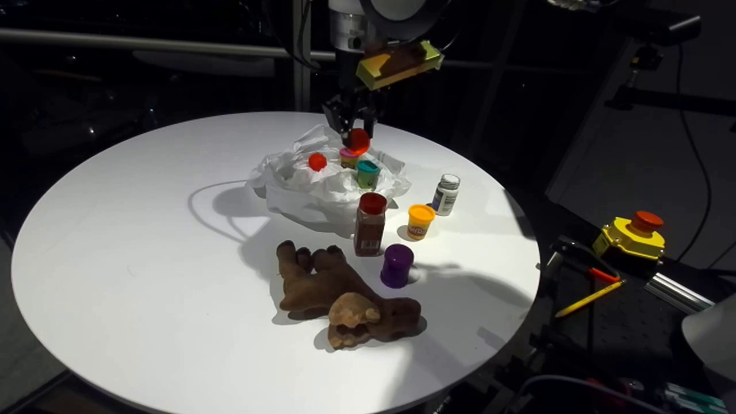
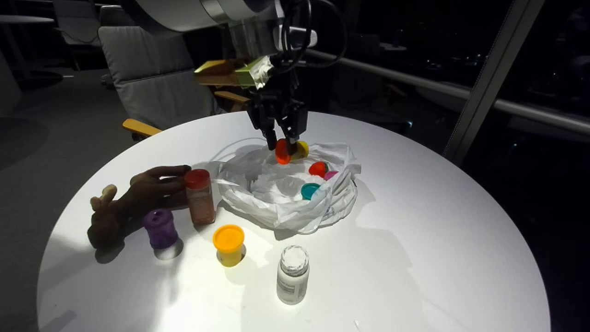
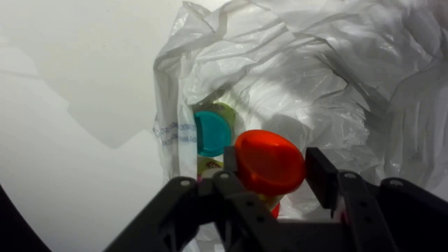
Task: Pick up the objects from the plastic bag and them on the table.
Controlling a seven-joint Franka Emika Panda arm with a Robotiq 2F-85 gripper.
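One red-lidded tub (image 2: 282, 154) hangs between the fingertips of the gripper (image 3: 270, 164), above the mouth of the plastic bag (image 2: 286, 213); its yellow body is tipped sideways, and whether it brushes the film cannot be told. Three more pieces lie lower than the gripper, inside the bag, while the rest stand or lie outside it on the white table (image 1: 138, 241).

The bag sits crumpled, its rim spread wide. Within it a teal-lidded tub (image 3: 213, 134) sits close to the wall, a pink-lidded tub (image 1: 348, 156) is just beside that one, and a red toy piece (image 1: 317, 162) rests near both. What the tubs themselves hold is hidden by their lids. Just outside the bag stands the dark red-brown bottle (image 1: 370, 227), its red cap on, and farther from the bag than this bottle is the purple cup (image 1: 397, 267). The orange-lidded tub (image 2: 229, 245) and a white bottle (image 2: 292, 276) stand upright near the bag, apart from each other. The brown plush toy (image 1: 325, 287) lies with its dark-tipped legs toward the bag.

The gripper's jaws are partway apart, about as far as the red lid is wide, with one fingertip against each side of that lid. The tub is in its grasp.
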